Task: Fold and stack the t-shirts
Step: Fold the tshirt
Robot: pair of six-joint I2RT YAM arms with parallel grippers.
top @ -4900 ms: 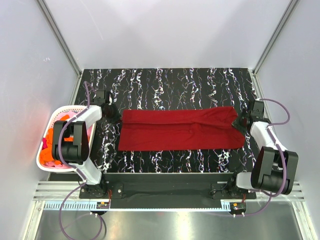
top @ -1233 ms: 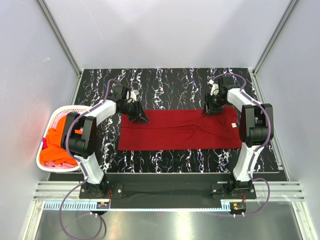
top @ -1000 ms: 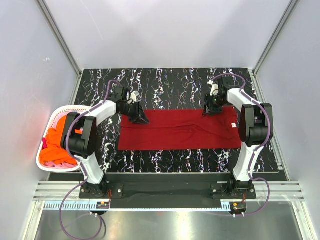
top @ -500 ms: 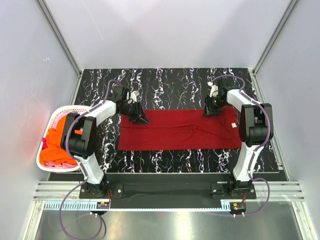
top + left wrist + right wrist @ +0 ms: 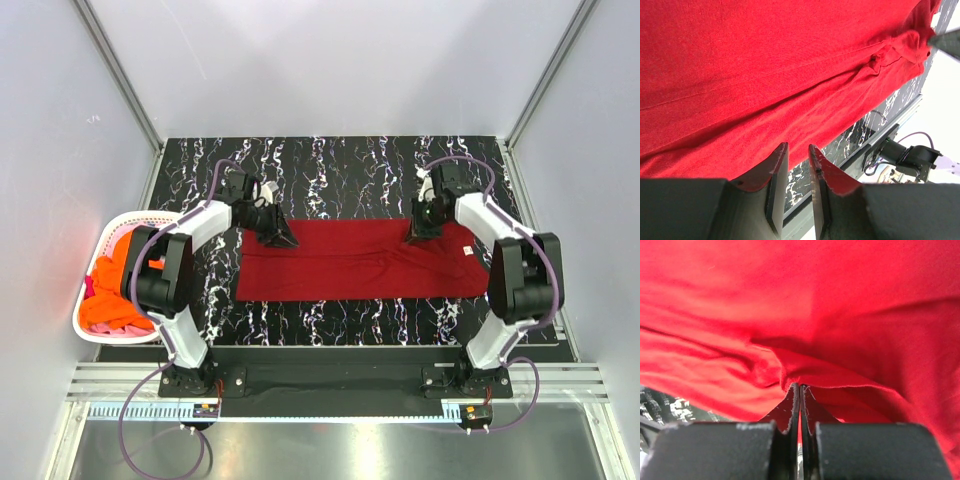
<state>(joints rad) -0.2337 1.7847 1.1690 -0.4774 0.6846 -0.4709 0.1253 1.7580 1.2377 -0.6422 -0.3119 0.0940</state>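
Marbled table, arms stretched forward, right fingers pinching red t-shirt

Dark red t-shirt lies flat, folded into a long band; its upper layer's loose edge is pinched in the right gripper's jaws and the left gripper's are open and empty over it; orange t-shirt and pink t-shirt lie crumpled well left of the left jaws.

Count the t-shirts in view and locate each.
3: a dark red t-shirt flat on the table; an orange t-shirt and a pink t-shirt heaped in the white basket. Others may hide underneath.
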